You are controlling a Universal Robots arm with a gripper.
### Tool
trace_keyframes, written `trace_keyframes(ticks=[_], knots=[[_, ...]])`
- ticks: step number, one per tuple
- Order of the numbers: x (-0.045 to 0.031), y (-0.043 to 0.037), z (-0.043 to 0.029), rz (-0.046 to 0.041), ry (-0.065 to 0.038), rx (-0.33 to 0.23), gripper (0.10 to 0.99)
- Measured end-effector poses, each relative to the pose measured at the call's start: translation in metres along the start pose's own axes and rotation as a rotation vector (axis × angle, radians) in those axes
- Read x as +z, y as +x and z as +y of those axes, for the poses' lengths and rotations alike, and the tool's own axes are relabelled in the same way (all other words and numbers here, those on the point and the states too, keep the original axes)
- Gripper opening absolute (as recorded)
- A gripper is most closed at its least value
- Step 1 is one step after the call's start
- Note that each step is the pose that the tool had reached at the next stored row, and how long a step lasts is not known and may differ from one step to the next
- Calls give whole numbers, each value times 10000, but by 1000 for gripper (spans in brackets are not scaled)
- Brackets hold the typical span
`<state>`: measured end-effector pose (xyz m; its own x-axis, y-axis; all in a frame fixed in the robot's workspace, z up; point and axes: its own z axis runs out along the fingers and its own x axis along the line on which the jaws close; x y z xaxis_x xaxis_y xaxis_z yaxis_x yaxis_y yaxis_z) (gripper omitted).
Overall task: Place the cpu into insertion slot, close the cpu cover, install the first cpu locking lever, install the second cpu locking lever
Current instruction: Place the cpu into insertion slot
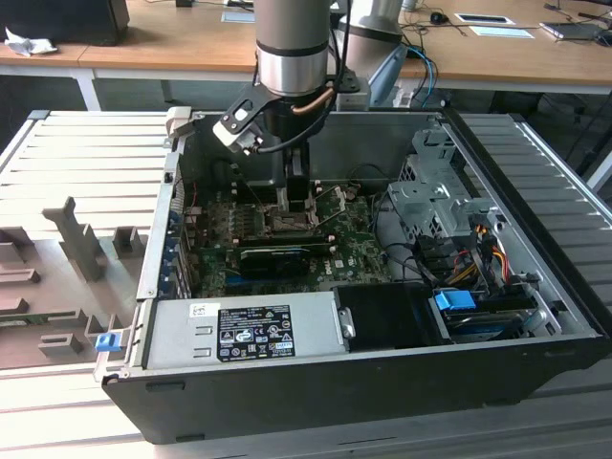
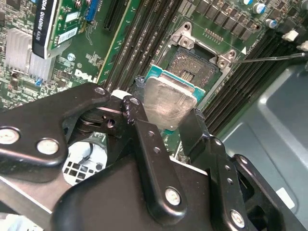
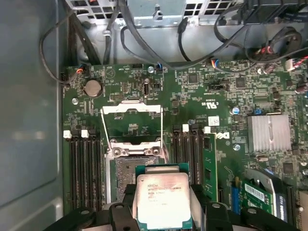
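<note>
Second wrist view: gripper (image 2: 167, 109) clamped on the cpu (image 2: 169, 98) by two opposite edges.
cpu: just above the insertion slot (image 2: 195, 65), partly over it, not yet seated.
cpu cover (image 3: 132, 109): standing open beside the insertion slot.
step: placing; I'd judge it needs squaring over the insertion slot.
arm (image 1: 292, 57): upright, wrist down over the insertion slot.

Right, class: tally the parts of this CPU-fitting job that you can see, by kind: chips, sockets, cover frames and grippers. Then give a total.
cpu, held between the fingers: 1
insertion slot, bare: 1
cpu cover, swung open: 1
gripper: 1
Total: 4
</note>
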<state>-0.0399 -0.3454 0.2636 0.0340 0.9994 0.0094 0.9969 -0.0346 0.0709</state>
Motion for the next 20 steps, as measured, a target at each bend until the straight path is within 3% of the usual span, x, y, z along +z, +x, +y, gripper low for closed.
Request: trace_keyframes(ticks=[20], knots=[[121,-1,-9,7,-1,-1,529]])
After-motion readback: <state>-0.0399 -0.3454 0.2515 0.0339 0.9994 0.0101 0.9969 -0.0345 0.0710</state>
